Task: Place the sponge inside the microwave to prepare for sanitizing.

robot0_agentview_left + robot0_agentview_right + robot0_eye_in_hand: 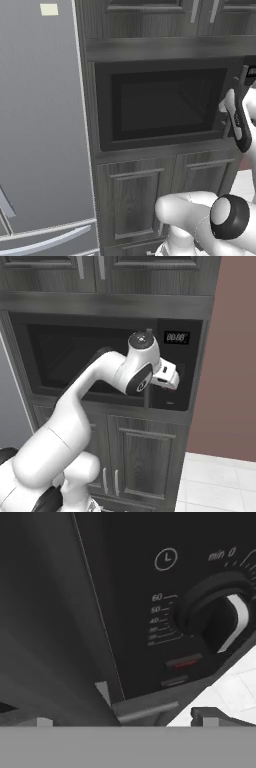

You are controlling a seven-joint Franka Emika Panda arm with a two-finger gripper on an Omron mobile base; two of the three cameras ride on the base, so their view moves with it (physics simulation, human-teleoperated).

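The microwave (pixel 165 105) is built into dark cabinets, and its dark glass door looks shut. In the right base view my hand is pressed close to the microwave's (pixel 100 356) right side, where the door meets the black control panel (pixel 177 371) under a small clock display (pixel 176 337). My gripper (pixel 127 722) stands open, fingertips wide apart with nothing between them, just in front of the panel's lower part. A round timer dial (pixel 220 619) and a red button (pixel 184 662) show on the panel. The sponge is out of view.
A tall grey fridge (pixel 40 125) stands left of the microwave. Dark cabinet doors (pixel 135 200) sit below it and more cabinets (pixel 100 271) above. A brown wall (pixel 235 356) and white tiled floor (pixel 220 486) lie to the right.
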